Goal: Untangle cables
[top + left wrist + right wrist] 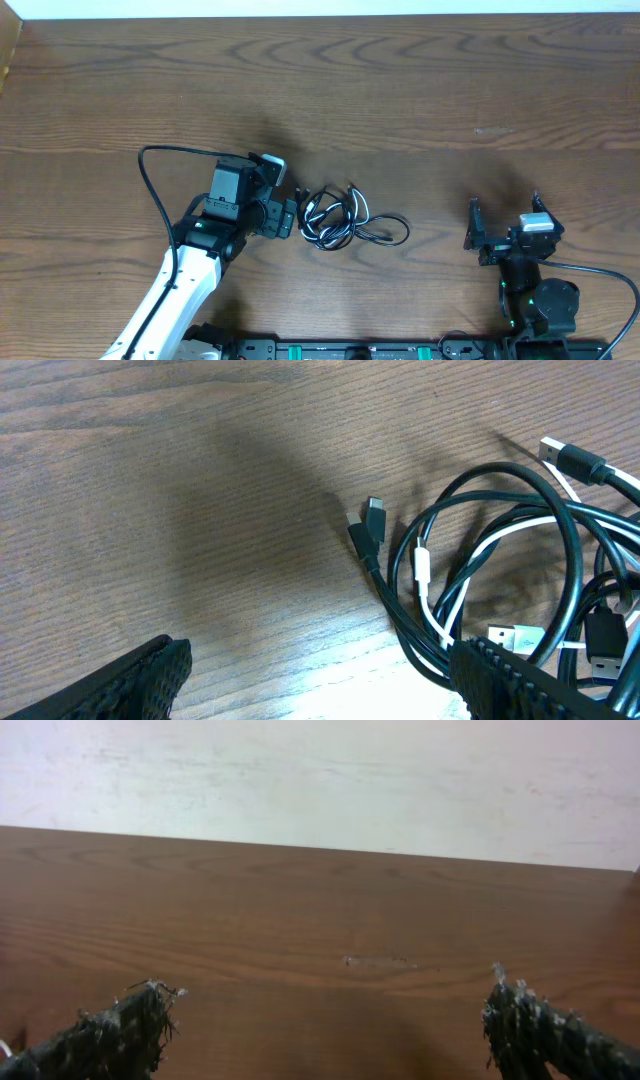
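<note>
Left gripper (jaws apart) is hovering beside the cables; pinching just 1 outer black loop is looking wisest.

- cables run past the picture's edge beyond the left gripper; part lies hidden behind one finger;
- from overhead, which cord crosses over which is too small to tell

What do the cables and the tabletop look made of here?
The cables: smooth, faintly glossy jackets, likely plastic or rubber; silver plug ends look metal. The table: brown wood grain with a soft sheen; solid wood or laminate, cannot tell.
</note>
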`<action>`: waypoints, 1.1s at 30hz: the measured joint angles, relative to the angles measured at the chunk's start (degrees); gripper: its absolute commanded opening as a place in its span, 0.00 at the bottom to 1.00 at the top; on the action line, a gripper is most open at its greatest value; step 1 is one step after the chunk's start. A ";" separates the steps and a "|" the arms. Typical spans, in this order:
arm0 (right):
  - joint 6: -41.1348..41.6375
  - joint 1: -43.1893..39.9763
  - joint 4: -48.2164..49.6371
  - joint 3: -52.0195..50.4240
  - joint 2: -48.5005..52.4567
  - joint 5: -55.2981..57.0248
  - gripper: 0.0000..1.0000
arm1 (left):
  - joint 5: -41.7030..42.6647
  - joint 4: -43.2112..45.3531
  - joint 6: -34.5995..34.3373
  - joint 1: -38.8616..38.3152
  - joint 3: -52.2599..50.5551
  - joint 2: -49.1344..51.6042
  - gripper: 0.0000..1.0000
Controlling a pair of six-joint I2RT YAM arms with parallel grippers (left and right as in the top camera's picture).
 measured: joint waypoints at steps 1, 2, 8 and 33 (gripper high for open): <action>0.00 -0.02 0.00 0.00 0.00 0.00 0.99 | 0.00 0.00 0.00 0.00 0.00 0.00 0.88; 0.00 0.00 0.00 0.00 0.00 0.00 0.99 | 0.00 0.00 0.02 0.00 0.00 0.00 0.88; 0.00 0.00 0.00 0.00 0.00 0.00 0.99 | 0.00 0.04 0.02 0.00 0.00 0.00 0.88; 0.00 -0.02 0.00 0.00 0.00 0.00 0.99 | -0.02 -5.62 0.00 0.00 6.71 0.31 0.88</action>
